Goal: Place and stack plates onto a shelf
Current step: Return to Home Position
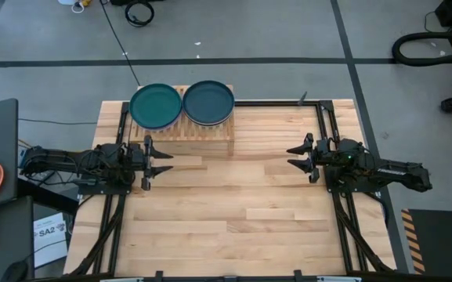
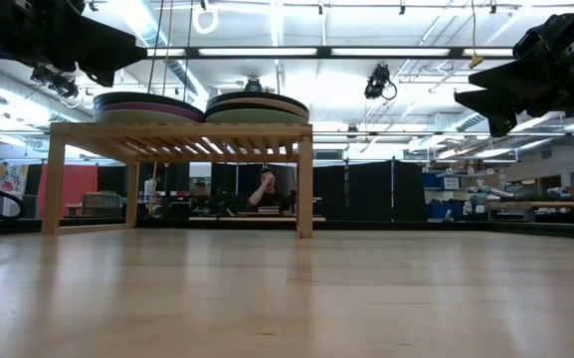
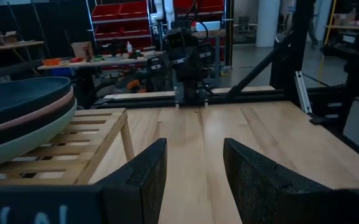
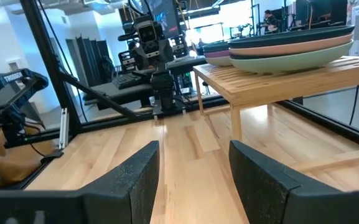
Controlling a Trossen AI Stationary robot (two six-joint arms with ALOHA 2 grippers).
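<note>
Small low light-wood slatted shelf (image 1: 182, 135) stands at the back edge of the big light-wood tabletop (image 1: 241, 219), left of centre. It carries two stacks of round matte plates side by side, rims about touching. Left stack (image 2: 147, 105): green-teal plate (image 1: 156, 106) on top. Low view shows a purple rim under it, and left wrist view shows a pale plate at the bottom. Right stack (image 2: 257, 105): dark blue plate (image 1: 208, 103) on top, then a pink plate (image 4: 291, 45), then a mint green plate (image 4: 291, 60) resting on the slats. Both stacks sit level, fully on the shelf.

Left gripper (image 1: 169, 162) hovers above the table's left side, just in front of the shelf's left end, pointing twd the centre. Its fingers (image 3: 139, 180) are partly open, nothing btwn them. Right gripper (image 1: 290, 157) hovers at the right side, well apart from the shelf, facing the left one. Its fingers (image 4: 135, 180) are likewise partly open & empty. Both arms lie over the black frame rails (image 1: 343, 227) along the table's side edges. In low view they show as dark shapes high up at either side, above shelf height.

Beyond the table, low view catches a seated person (image 2: 267, 189), seen under the shelf top, in a workshop room w/ ceiling strip lights (image 2: 267, 52). High view shows grey floor w/ dark tape lines (image 1: 210, 59) behind the table.
</note>
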